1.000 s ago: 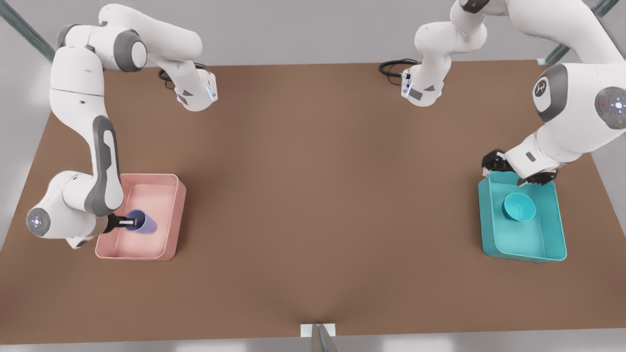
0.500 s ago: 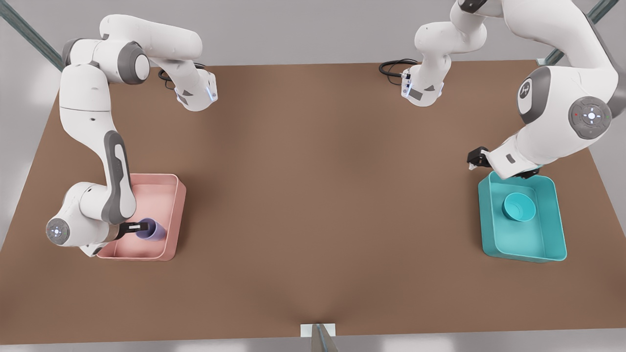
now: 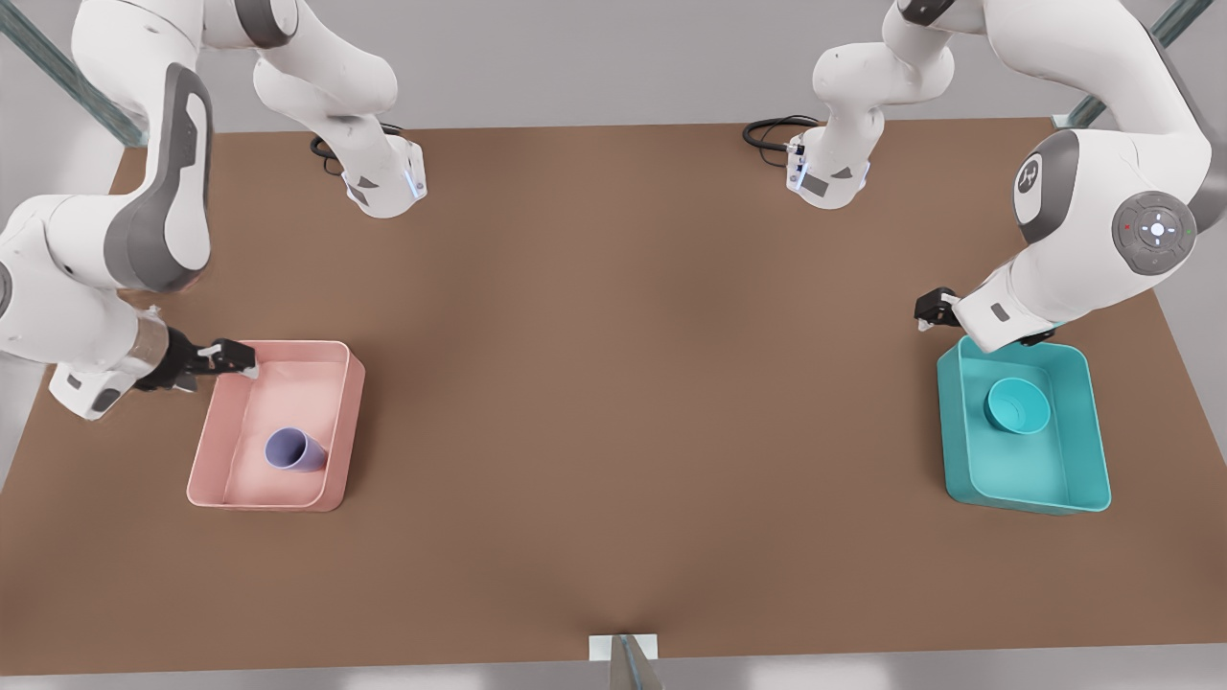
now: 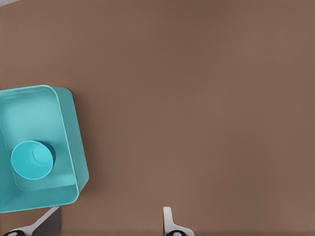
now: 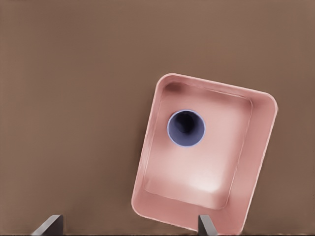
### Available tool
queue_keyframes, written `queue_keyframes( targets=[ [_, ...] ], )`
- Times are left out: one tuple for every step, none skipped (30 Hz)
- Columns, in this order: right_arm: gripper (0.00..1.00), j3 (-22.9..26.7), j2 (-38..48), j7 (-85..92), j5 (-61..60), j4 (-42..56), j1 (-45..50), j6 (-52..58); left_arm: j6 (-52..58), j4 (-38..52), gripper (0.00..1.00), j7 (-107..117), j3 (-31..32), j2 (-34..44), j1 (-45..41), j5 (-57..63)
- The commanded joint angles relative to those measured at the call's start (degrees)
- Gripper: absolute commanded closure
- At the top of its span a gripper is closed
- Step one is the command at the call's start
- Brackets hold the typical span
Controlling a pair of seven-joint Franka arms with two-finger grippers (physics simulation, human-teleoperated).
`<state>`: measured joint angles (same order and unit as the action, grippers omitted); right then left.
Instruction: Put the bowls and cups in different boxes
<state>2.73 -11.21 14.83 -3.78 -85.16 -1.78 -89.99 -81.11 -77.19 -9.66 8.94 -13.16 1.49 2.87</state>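
The right claw has let go of the cup and risen to the pink box's 11 o'clock corner, fingers apart. The left claw drew back toward 10 o'clock.

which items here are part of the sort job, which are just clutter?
Job: teal bowl in teal box; lavender cup in pink box; left pincer open near teal box, right pincer open above pink box.
Clutter: only cables on table.

Both arms raised, left tool and right tool spread empty.
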Motion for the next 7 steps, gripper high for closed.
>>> queue_keyframes(
  targets=[
    [0.0, 0.0, 3.29, -11.75, 2.81, -0.97, -0.07, 10.01, 0.25, 0.03, 0.0, 1.66, 0.02, 0.07, 0.0, 0.03],
    [0.0, -0.09, 4.96, -11.75, 2.81, -1.06, 0.02, 10.1, 0.25, 0.03, 0.0, 1.66, 0.02, 0.07, 0.0, 0.03],
    [0.0, -0.26, 6.55, -11.75, 2.9, -1.76, 0.11, 10.1, 0.25, 0.03, 0.0, 1.66, 0.02, 0.07, 0.0, 0.03],
    [0.0, -0.35, 7.25, -11.75, 2.9, -1.94, 0.11, 10.1, 0.25, 0.03, 0.0, 1.66, 0.02, 0.07, 0.0, 0.03],
    [0.0, -0.27, 7.25, -11.75, 2.99, -2.2, 0.11, 10.01, 0.25, 0.03, 0.0, 1.66, 0.02, -0.02, 0.0, 0.03],
    [0.0, -0.27, 7.25, -11.75, 2.99, -2.29, 0.11, 9.83, 0.25, 0.03, 0.0, 1.57, 0.02, -0.02, 0.0, 0.03],
    [0.0, -0.27, 7.25, -11.75, 2.99, -2.29, 0.11, 9.66, 0.25, 0.03, 0.0, 1.57, 0.02, -0.02, 0.0, 0.03]
  ],
)
